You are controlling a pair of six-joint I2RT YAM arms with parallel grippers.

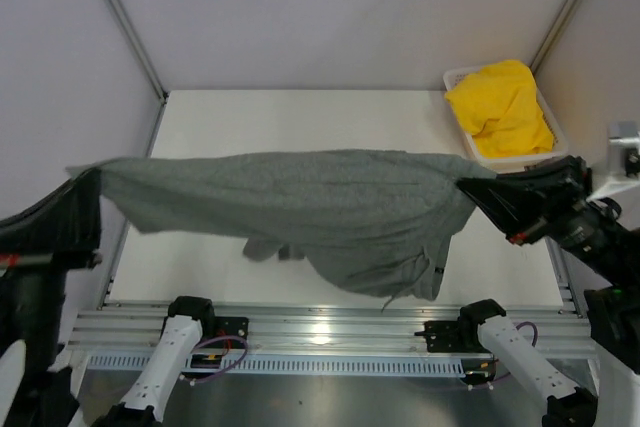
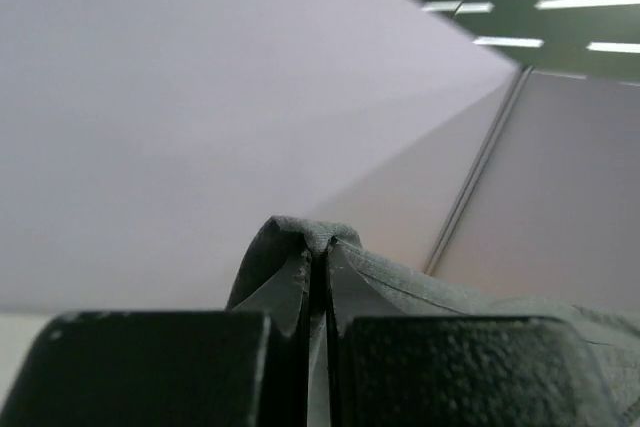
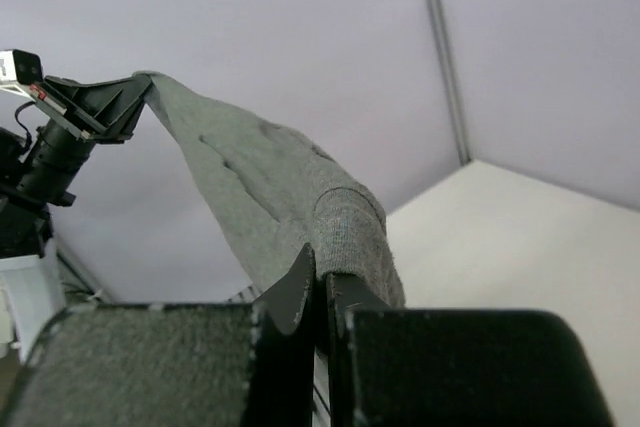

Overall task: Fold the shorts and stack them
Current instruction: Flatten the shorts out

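Observation:
The dark grey shorts (image 1: 300,202) hang stretched in the air above the white table (image 1: 300,112), sagging toward the front right. My left gripper (image 1: 90,182) is shut on their left corner, with grey cloth (image 2: 300,237) bunched over its tips (image 2: 320,252). At the other end, my right gripper (image 1: 478,187) is shut on the right corner. In the right wrist view the grey shorts (image 3: 260,187) run from my right gripper (image 3: 322,277) to the left gripper (image 3: 130,97). The yellow shorts (image 1: 505,107) lie crumpled in the basket.
A white mesh basket (image 1: 455,79) stands at the back right corner of the table. Grey enclosure walls with metal posts (image 1: 125,22) ring the table. The arms' bases sit on the rail (image 1: 320,327) at the near edge.

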